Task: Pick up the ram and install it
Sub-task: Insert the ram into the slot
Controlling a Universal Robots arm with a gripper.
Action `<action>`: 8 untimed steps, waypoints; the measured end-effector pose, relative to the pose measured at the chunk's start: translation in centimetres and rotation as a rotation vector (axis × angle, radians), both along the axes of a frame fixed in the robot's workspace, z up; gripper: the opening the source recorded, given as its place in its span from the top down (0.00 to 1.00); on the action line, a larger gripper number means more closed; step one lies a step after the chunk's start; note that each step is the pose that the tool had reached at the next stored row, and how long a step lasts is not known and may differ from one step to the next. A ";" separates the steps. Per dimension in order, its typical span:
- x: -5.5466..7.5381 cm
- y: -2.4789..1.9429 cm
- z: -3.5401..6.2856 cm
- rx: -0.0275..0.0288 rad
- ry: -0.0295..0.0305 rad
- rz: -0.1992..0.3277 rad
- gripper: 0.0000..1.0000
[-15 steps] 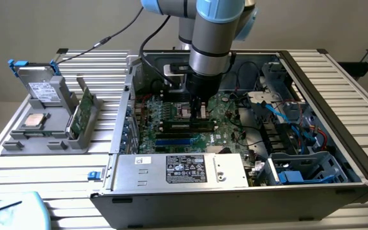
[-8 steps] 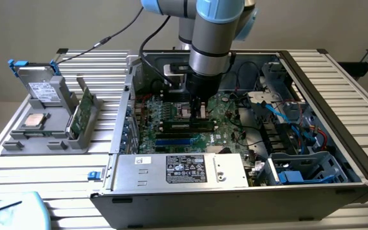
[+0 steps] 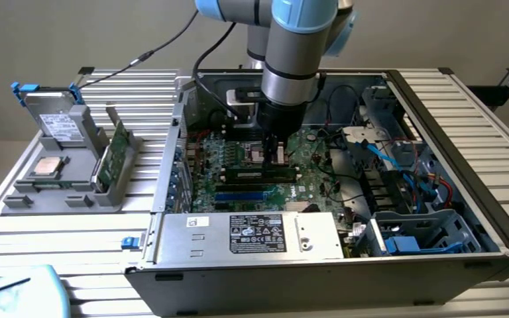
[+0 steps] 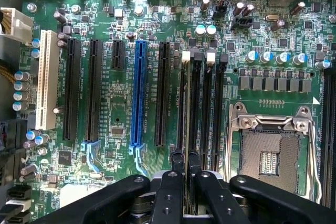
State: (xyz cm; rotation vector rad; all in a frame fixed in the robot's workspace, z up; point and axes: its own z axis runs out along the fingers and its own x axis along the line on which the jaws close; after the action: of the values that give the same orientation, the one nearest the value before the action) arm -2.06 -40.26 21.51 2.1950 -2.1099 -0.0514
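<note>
Ram (image 4: 184, 109): in the wrist view it runs edge-on as a thin pale line along the memory slot (image 4: 181, 82) nearest the black expansion slots, in the lower middle of the frame. Whether it is fully seated, I cannot tell.

Claw (image 4: 185, 158): clenched on the ram. The two black fingers (image 4: 177, 162) stand nearly together with the stick's edge between them.

Wrist view gives the board detail: blue expansion slot (image 4: 139, 95) left of centre, white slot (image 4: 48, 80) at far left, bare CPU socket (image 4: 269, 153) at lower right, white latches at the slot ends.

Exterior view gives the surroundings. The claw (image 3: 275, 158) reaches straight down into the open computer case (image 3: 466, 199) at frame centre, over the motherboard (image 3: 236, 154). Power supply (image 3: 250, 233) sits at the case's near edge. On the slatted worktop (image 3: 60, 225) at frame left, a grey holder (image 3: 56, 192) carries a hard drive (image 3: 53, 119), a processor chip (image 3: 44, 167) and an upright green circuit card (image 3: 113, 158).
</note>
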 end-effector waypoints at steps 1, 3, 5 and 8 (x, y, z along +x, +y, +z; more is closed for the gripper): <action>0.0 0.00 0.00 0.0000 0.0001 0.000 0.86; 0.0 0.00 0.00 0.0001 0.0002 0.000 0.86; 0.0 0.00 0.00 0.0003 0.0004 0.000 0.86; 0.0 0.00 0.00 0.0001 0.0002 0.000 0.78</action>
State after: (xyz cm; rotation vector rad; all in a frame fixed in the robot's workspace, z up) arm -2.06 -40.26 21.50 2.1949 -2.1100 -0.0518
